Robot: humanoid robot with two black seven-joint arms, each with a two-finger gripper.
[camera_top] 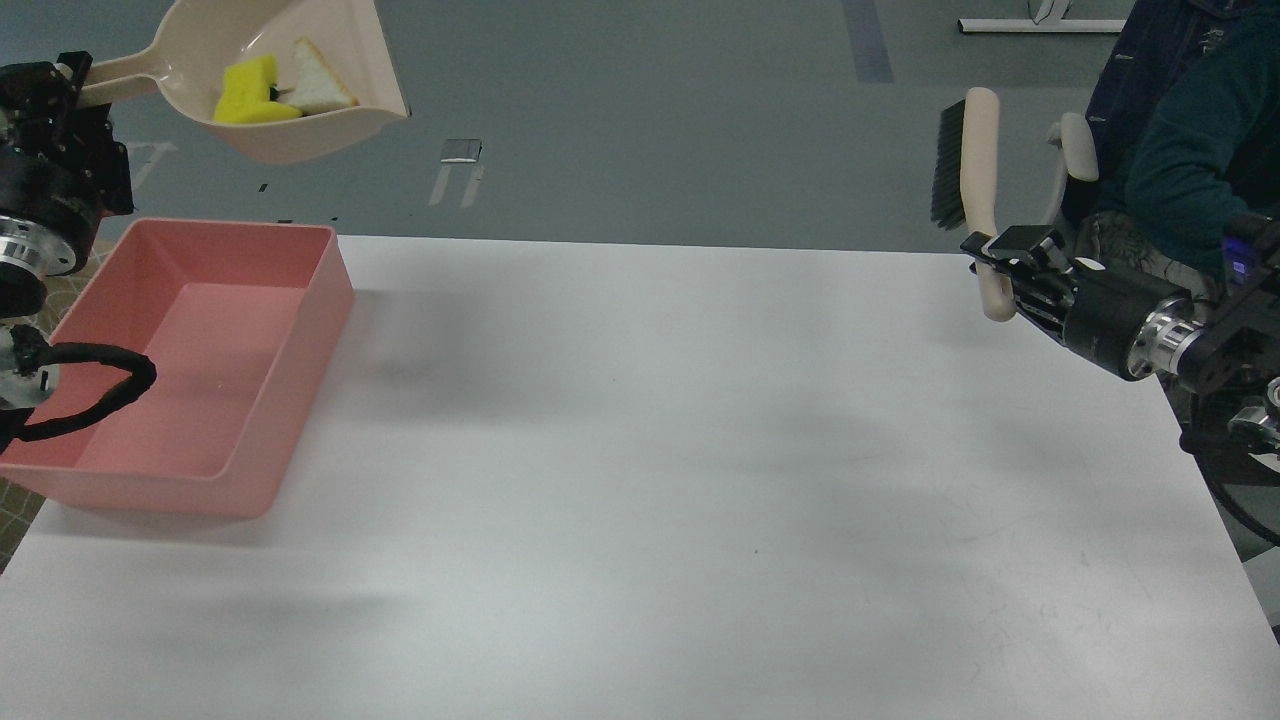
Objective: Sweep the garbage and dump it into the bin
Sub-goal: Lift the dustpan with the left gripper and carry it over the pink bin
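My left gripper (62,82) at the top left is shut on the handle of a beige dustpan (290,140), held in the air above the far end of the bin. The garbage lies in the pan: a yellow sponge scrap (245,95) with a dark edge and a pale beige wedge-like piece (318,90). The bin (300,340), a salmon-pink tub, stands on the table's left side, with nothing showing inside. My right gripper (1005,258) at the right is shut on the handle of a beige, black-bristled brush (978,150), held upright above the table's right edge.
The white table (700,450) fills the view. A person in dark teal (1180,170) sits beyond the right edge, beside a chair armrest (1075,145). My left arm's cable (100,390) hangs over the bin's left wall.
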